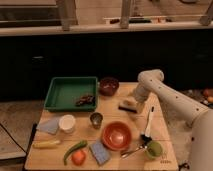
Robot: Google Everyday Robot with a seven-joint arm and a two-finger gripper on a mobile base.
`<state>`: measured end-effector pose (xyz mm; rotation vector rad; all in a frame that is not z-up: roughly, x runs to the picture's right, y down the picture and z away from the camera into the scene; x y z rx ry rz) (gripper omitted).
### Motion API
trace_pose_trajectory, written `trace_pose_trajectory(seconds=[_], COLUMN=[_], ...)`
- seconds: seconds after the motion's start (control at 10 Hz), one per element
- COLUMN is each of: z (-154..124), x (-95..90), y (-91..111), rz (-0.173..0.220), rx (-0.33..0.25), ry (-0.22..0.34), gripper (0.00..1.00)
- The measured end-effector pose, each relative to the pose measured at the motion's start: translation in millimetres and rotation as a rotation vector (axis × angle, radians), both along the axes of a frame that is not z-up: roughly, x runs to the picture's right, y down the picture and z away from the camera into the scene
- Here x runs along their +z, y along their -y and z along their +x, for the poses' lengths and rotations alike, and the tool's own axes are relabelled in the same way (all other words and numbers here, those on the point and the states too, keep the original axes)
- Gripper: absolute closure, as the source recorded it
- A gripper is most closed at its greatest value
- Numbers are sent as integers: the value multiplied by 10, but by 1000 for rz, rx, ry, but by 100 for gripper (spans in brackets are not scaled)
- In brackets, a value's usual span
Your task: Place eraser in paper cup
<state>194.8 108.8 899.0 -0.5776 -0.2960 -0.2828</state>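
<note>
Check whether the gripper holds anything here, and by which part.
Cannot be told: the gripper sits right over the eraser, with contact hidden.

White gripper (133, 98) above the tan, dark-edged eraser (128, 105). White paper cup (67, 123). Green tray (70, 92). Orange bowl (117, 135). Blue sponge (100, 152).

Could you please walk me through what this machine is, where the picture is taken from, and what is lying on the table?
This is a mobile robot's single white arm, seen from one camera above the wooden table. Its gripper is lowered right over the eraser near the far right side. The paper cup, where the eraser should go, stands at the left. Also there: a green tray, a metal cup, an orange bowl and a blue sponge.
</note>
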Motion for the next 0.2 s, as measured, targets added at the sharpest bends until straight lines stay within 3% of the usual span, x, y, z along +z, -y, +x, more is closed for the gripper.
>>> trace_pose_trajectory(seconds=[0.2], z=[-57], x=[44], y=[-21], rz=[1], rx=[13], ry=[3], gripper=[20])
